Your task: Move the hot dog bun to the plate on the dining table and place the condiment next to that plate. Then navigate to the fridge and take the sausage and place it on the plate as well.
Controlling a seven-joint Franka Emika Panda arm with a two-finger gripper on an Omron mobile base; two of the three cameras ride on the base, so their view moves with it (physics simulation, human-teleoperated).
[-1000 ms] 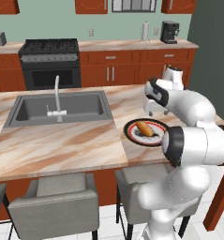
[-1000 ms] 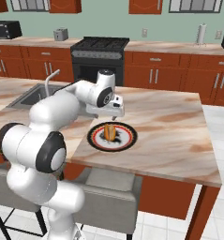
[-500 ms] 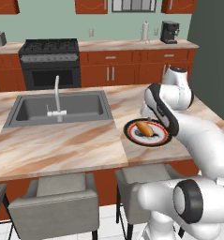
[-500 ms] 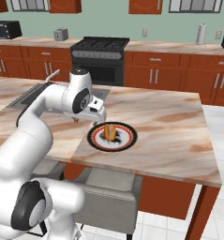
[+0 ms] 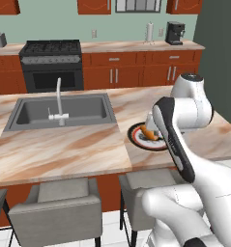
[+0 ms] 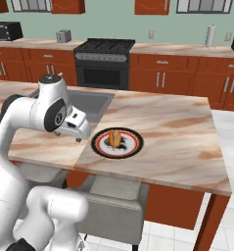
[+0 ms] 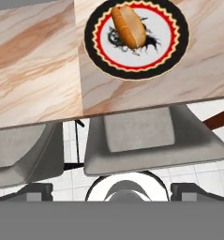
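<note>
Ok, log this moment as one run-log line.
bun: on plate | plate: on table | gripper: open, empty, beside plate | condiment: not placed | sausage: not placed

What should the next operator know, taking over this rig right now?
Gripper: open, nothing held, over the dining table edge left of the plate.
Hot dog bun: lying on the plate; that step is done.
Condiment: not to be seen near the plate, so it has yet to be placed beside it.
Left after that: drive to the fridge, take the sausage and put it on the plate.
</note>
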